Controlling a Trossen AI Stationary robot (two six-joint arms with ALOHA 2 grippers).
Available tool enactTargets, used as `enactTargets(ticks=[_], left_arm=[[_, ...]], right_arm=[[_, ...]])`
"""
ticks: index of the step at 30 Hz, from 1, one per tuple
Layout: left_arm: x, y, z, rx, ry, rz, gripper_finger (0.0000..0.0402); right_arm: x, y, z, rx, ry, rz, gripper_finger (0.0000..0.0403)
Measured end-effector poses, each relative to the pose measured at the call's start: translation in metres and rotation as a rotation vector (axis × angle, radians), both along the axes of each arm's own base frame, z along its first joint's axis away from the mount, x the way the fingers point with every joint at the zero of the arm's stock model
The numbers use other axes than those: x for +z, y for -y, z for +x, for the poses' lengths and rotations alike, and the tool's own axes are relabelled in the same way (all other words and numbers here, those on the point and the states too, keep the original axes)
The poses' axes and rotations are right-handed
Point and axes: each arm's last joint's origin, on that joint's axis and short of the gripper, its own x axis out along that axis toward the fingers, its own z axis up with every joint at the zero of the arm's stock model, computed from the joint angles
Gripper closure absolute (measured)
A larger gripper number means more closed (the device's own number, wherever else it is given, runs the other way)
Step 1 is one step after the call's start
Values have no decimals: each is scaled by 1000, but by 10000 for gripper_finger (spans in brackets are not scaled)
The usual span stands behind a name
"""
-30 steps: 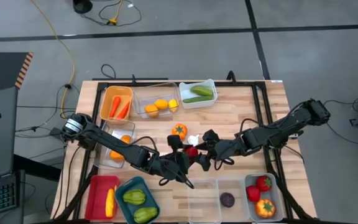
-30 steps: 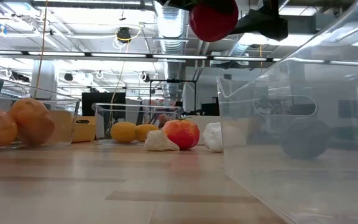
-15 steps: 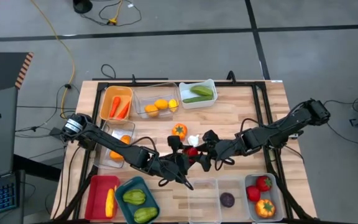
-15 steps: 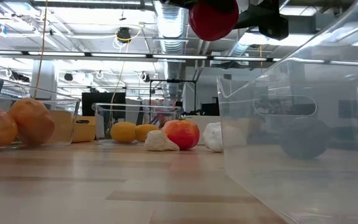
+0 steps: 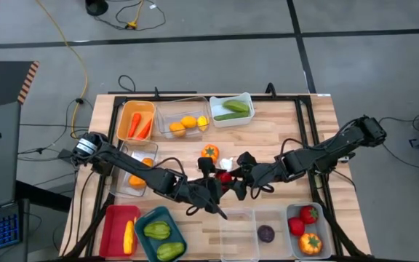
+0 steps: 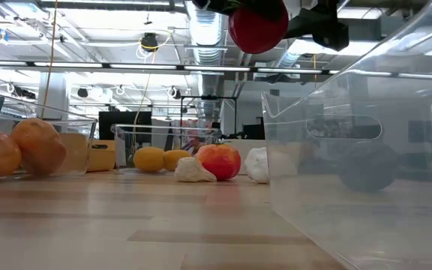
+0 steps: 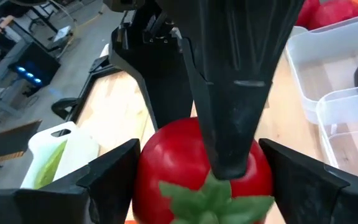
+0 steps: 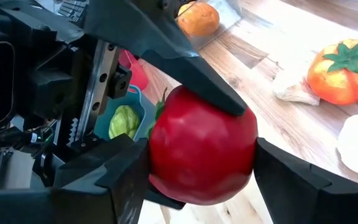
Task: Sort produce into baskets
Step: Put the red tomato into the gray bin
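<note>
Hardly anything has shifted since a second ago: both arms stay locked together over the middle of the wooden table [image 5: 282, 138], and in the low view a little more dark gripper metal now crosses the top of the raised fruit.

The left arm [image 5: 133, 171] reaches in from the table's left side, the right arm [image 5: 326, 154] from its right. They meet at a red tomato [image 5: 225, 177], held clear of the boards, high above the table in the low view.

The right gripper [image 8: 197, 168] is clamped on the tomato, a finger pressed against each side. The left gripper [image 7: 197, 180] straddles the same fruit, its fingers [image 7: 114, 174] just beside the skin. Whether they grip it or stand a touch apart, I cannot tell.

Along the near edge stand a red basket [image 5: 111, 222], a teal basket [image 5: 141, 218] with green produce, and two clear bins [image 5: 238, 236], one holding a dark purple piece [image 5: 266, 233].

On the bare wood just beyond the grippers lie an orange tomato [image 5: 209, 153] and a white garlic [image 5: 226, 164].
</note>
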Motion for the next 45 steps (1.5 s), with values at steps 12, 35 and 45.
enactTargets(ticks=[12,35,45], left_arm=[[-2,-2,-1,-13,-37,35,40],[-6,-3,-4,-12,-90,51,40],[-6,-3,-4,-13,-89,49,40]], right_arm=[[-4,5,-12,15,-123,-32,117],[8,-36,-139,236,-715,264,117],[-11,-65,-169,179,-929,187,117]])
